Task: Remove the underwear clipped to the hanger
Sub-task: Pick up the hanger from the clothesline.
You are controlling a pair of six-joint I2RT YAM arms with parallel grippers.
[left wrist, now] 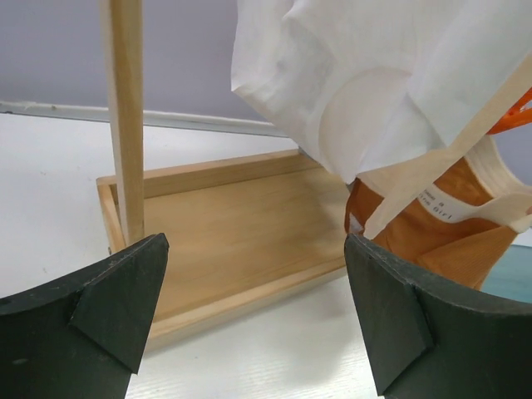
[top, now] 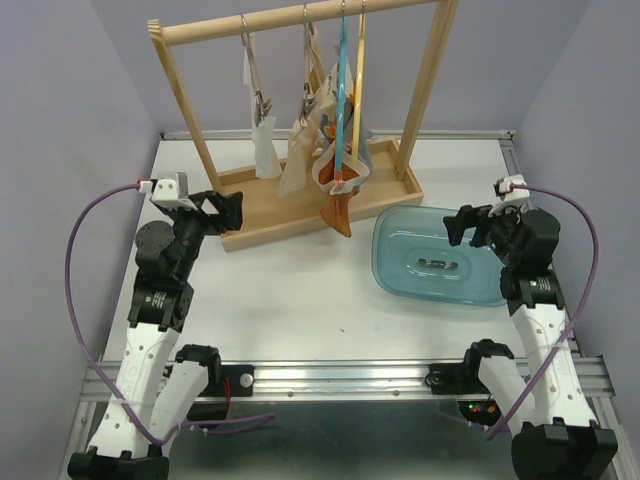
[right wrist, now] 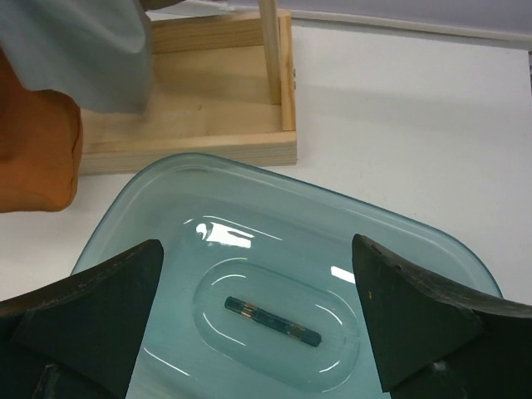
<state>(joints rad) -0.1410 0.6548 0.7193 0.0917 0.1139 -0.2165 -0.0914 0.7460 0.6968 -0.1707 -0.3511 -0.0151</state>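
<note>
Only overhead, hangers [top: 343, 80] above underwear [top: 338, 212]

white bench [top: 300, 300] carrying a rack and a tub
a wooden rack [top: 290, 205] stands on its shallow tray base toward the back; a see-through blue tub [top: 400, 262] sits just beside the tray's right front corner.

underwear [top: 310, 135] hanging on rack [top: 300, 205], tub [top: 395, 262] right
</note>
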